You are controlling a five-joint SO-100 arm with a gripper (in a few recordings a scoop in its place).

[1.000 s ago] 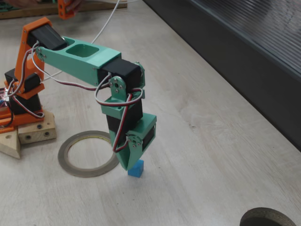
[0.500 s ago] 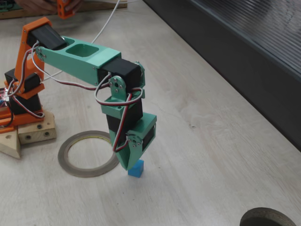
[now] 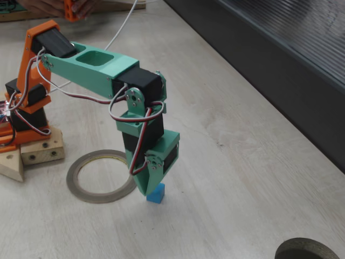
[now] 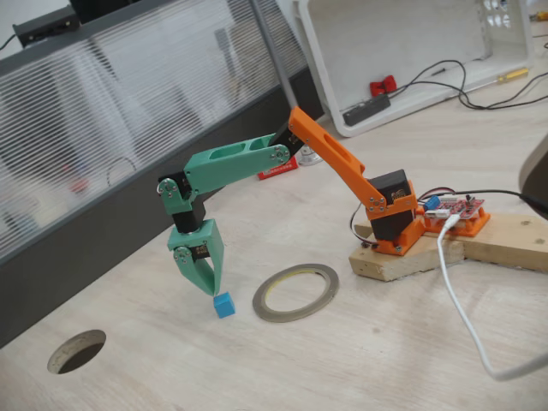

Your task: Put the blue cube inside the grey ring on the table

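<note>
Gripper [image 3: 153,190] is pointed down at the blue cube [image 3: 156,193]; finger gap cannot be judged | cube is seated on the table [image 3: 242,178], just outside the grey ring [image 3: 99,176] | bare table is seen around the cube [image 4: 224,305]; ring [image 4: 295,292] lies beside it

Electronics workshop: bare circuit board [image 4: 458,208], loose cables [image 4: 462,300], wooden mounting block [image 4: 445,248].

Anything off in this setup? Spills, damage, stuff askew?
Nothing stands out. The cube sits flat on the table, outside the ring, with the gripper down beside it. The ring lies flat and looks whole. A round hole in the table looks deliberate, not damage.
</note>
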